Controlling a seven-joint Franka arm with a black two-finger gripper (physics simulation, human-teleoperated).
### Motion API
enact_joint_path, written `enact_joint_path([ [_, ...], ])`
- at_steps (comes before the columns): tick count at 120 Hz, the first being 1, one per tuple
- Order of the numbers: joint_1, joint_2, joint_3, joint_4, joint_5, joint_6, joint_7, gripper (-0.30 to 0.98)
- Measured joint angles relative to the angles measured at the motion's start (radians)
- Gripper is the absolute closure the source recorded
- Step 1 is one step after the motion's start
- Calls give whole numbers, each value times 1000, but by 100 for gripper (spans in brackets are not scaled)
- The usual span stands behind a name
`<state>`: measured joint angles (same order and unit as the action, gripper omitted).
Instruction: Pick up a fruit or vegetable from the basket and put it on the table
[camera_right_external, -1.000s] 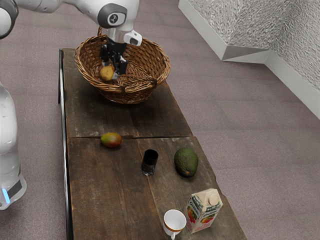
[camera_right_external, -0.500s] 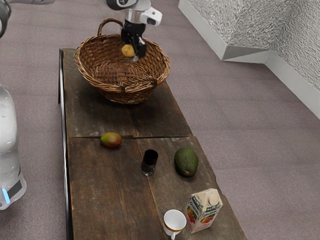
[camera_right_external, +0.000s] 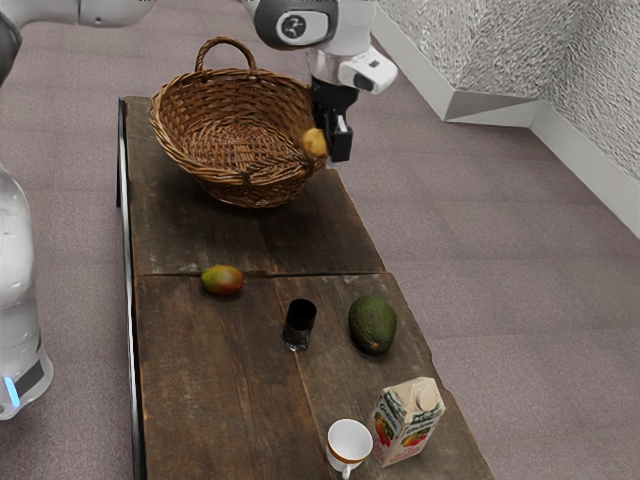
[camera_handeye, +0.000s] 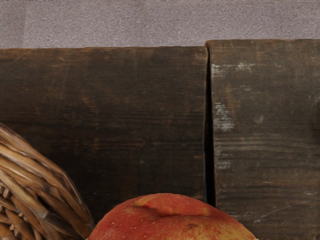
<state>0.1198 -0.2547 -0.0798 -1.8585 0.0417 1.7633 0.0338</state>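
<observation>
The gripper has its fingers clamped on the fruit, which sits between them, raised above the table just outside the basket. The fruit is yellow-orange in the exterior view; in the wrist view its upper part is red with some yellow, just under the hand. The basket stands to the exterior view's left of the fingers, with its rim close by them; whether fruit and rim touch, I cannot tell. Its raised handle is on the side of the basket away from the fingers.

The table lies lower than the fingers, and the wrist view shows the dark gap between its two parts near the fruit. All the other things stand on the table past that gap from the fingers. The mango is to the exterior view's left of them. The glass is upright, slightly to that view's left of them, and the avocado is to its right. The carton and the cup are farthest from the fingers, upright and just beside each other.
</observation>
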Motion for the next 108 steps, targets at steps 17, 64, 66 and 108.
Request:
enact_joint_path([
  [17, -11, 31, -30, 24, -15, -6, 2, 50],
  [64, -36, 81, -79, 63, -34, -9, 7, 50],
  [66, -37, 81, -81, 63, -35, -9, 7, 50],
  [108, -31, 112, -94, 89, -46, -11, 11, 10],
])
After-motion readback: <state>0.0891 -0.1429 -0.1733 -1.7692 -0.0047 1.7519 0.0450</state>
